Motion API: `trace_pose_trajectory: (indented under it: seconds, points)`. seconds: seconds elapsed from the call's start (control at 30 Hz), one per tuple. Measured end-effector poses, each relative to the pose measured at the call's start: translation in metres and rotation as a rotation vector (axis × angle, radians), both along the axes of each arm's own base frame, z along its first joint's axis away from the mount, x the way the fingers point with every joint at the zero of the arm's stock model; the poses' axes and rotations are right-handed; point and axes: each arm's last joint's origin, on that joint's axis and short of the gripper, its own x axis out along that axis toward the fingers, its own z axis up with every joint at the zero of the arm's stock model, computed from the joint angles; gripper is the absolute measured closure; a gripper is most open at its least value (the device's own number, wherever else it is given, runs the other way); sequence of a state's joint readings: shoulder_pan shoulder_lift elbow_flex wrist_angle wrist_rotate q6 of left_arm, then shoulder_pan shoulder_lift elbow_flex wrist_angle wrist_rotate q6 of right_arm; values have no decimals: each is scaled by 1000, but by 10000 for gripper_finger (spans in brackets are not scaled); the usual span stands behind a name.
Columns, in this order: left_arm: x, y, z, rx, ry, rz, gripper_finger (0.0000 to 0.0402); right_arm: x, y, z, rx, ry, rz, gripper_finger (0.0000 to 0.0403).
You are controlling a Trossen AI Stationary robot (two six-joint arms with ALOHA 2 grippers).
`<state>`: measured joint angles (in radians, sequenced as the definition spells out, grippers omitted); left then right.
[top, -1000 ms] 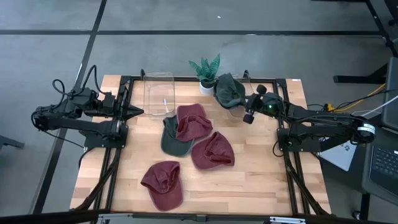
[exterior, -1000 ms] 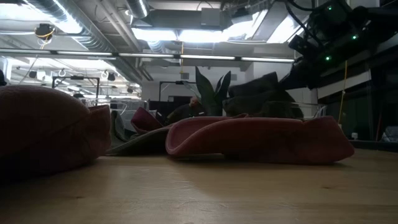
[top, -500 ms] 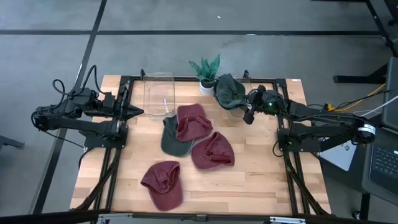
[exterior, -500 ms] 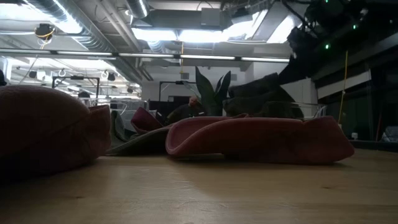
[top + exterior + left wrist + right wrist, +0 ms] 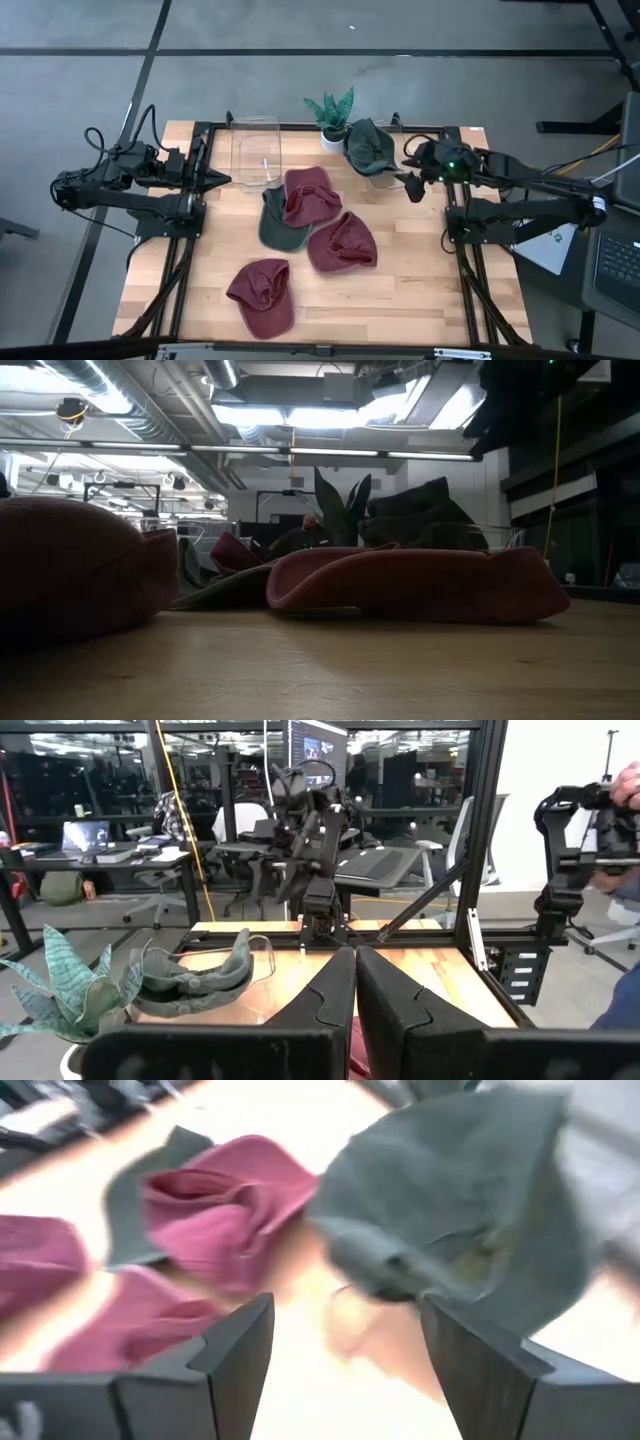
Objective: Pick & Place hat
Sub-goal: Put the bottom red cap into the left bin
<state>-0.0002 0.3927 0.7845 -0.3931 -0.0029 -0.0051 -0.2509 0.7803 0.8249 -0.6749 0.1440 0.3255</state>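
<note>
High view: hat beside right hand.

high: overhead, straight down | low: tabletop level | shared: plant

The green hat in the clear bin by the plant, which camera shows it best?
The high view: the green hat shows whole from above, beside the plant. The right wrist view shows it close but blurred, the left wrist view side-on, and the low view only a dark shape behind red hats.
</note>
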Motion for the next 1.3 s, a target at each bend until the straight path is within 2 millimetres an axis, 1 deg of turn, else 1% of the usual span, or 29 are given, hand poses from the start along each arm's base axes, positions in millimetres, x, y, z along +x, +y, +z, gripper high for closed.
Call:
trace_pose_trajectory:
  seconds: [0.13,0.3,0.47,0.77,0.97,1.07,1.23,1.3]
  points:
    - [0,0,0,0,0,0,391,2,15,6,189,-64,12,150]
    - [0,0,0,0,0,0,390,6,35,3,394,-77,53,150]
    - [0,0,0,0,0,0,390,13,54,-2,470,-34,106,150]
    - [0,0,0,0,0,0,389,23,88,-15,440,98,297,150]
    - [0,0,0,0,0,0,391,16,113,-17,416,143,451,150]
    - [0,0,0,0,0,0,389,10,128,-17,350,164,580,150]
    - [0,0,0,0,0,0,391,4,151,-24,176,201,754,150]
    - [0,0,0,0,0,0,391,0,158,-25,149,215,809,150]
